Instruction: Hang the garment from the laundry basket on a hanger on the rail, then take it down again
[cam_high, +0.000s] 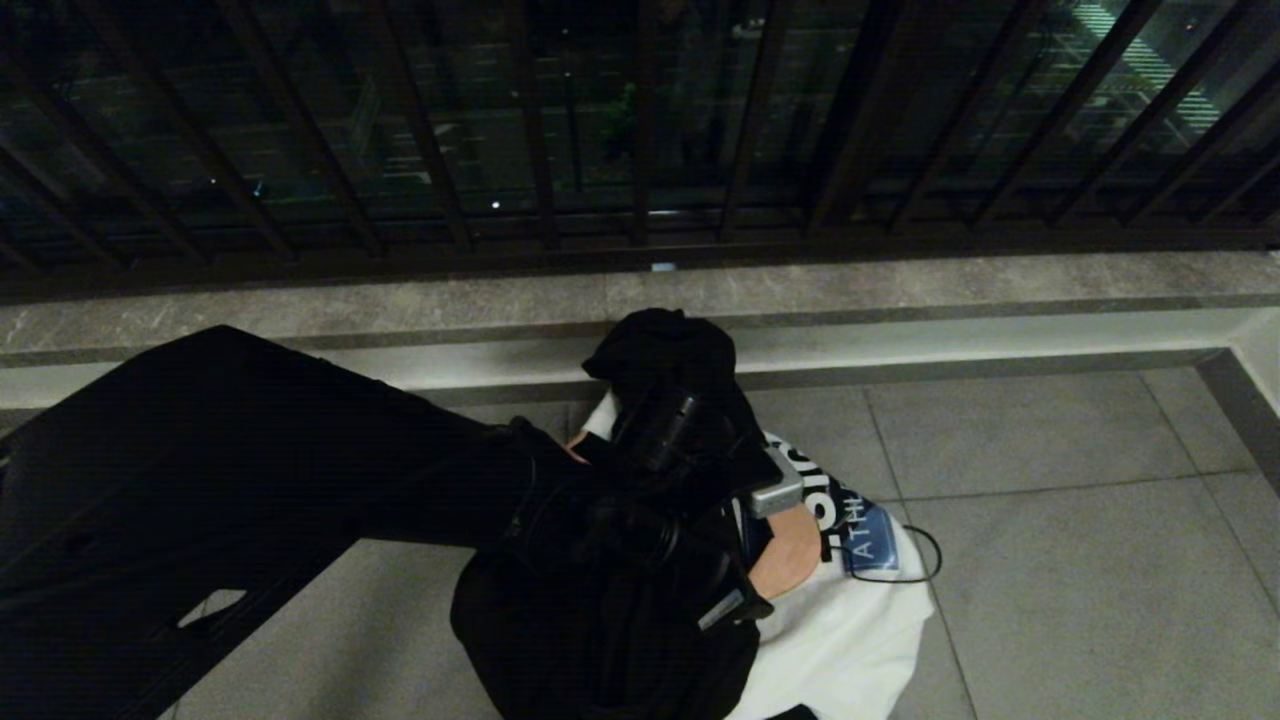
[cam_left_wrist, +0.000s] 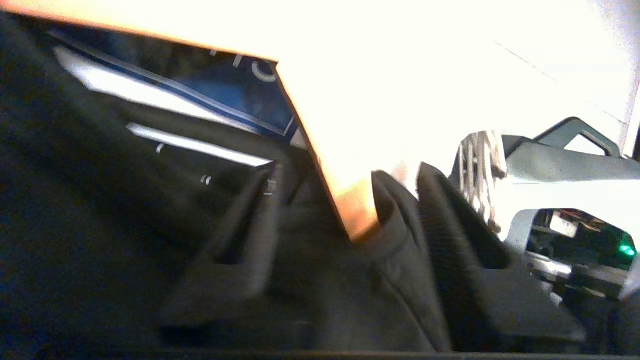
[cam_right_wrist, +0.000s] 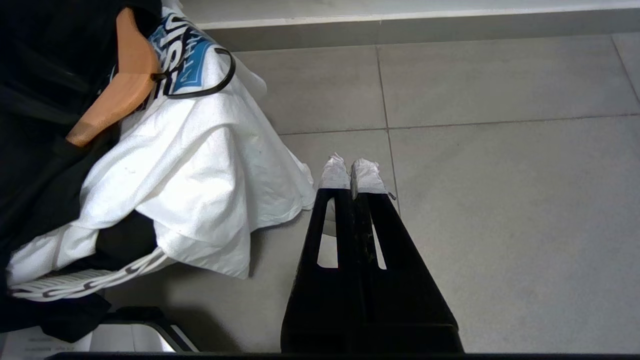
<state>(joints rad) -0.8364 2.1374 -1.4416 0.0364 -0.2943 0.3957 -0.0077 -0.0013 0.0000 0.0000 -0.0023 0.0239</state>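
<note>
Fingers of the left gripper (cam_left_wrist: 345, 250) stand parted on either side of the orange-brown wooden hanger (cam_left_wrist: 345, 200), which sits between them with no firm squeeze visible, probably just let go or about to be taken. It reaches down over the heap on the grey tiled floor (cam_high: 1050, 560). There the white and black garment (cam_right_wrist: 200, 165) lies draped over the laundry basket, and the hanger's thin black hook shows; hanger and cloth lie together. Parked low beside the heap, the right gripper (cam_right_wrist: 351, 172) has its taped tips pressed together, empty. A blue print on the garment reads partly "ATH".
</note>
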